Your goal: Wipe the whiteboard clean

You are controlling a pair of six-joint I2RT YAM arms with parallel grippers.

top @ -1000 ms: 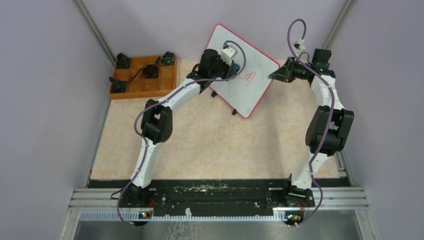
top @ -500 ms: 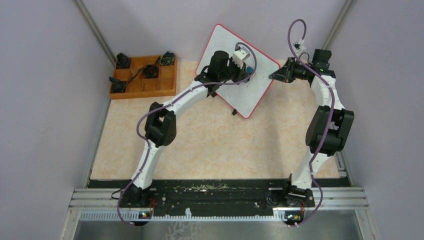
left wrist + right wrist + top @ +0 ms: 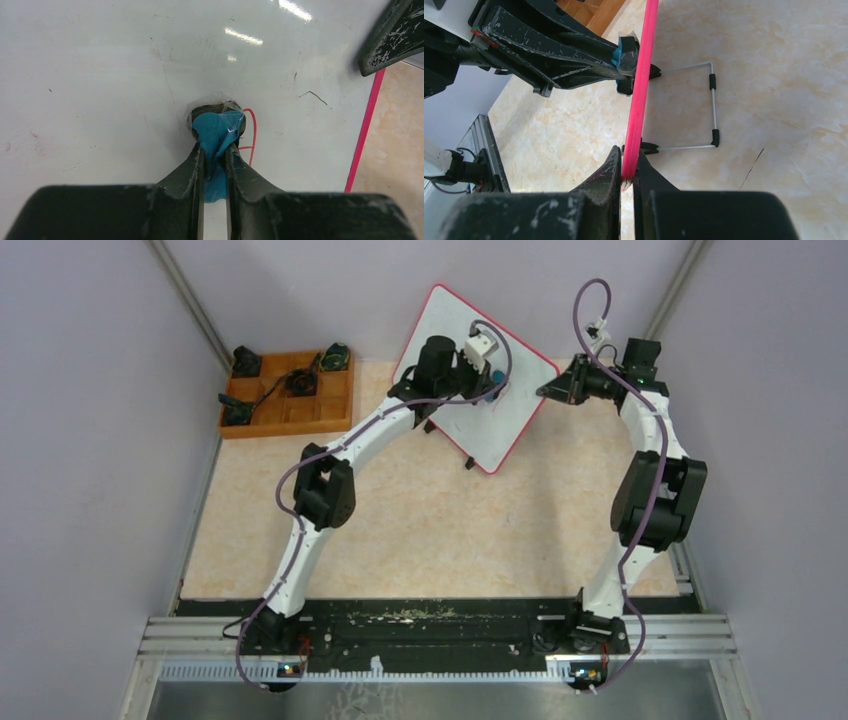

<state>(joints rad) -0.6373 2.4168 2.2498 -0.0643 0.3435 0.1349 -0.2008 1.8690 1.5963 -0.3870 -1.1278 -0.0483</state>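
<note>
Two dark fingers [image 3: 186, 175] of the left gripper [image 3: 215, 150] are pinched tight on a blue wiping pad [image 3: 216, 131] (wrapped in clear film, with a dark face at its tip). That tip presses on the whiteboard [image 3: 100, 75], touching the left side of a red pen stroke [image 3: 251, 135]. How much ink lies under the pad cannot be told. Opposite, the right gripper [image 3: 626, 167] is clamped on the board's pink frame [image 3: 644, 75] at its right edge, steadying it. The board stands tilted at the back middle of the table [image 3: 420, 530], propped on a wire stand [image 3: 713, 105].

Likely trouble: the slippery film could let the pad twist or slide out of the pinch as it drags. A hard push could rock the board on its thin stand or pry the frame from the right fingers. A wipe carried rightward risks knocking the two grippers together, since the right one's finger already shows at that corner.

Room is tight on the right, where the frame runs near the stroke. Leftward and upward the white surface is broad and bare, and the orange tray [image 3: 285, 428] sits well apart on the left.
</note>
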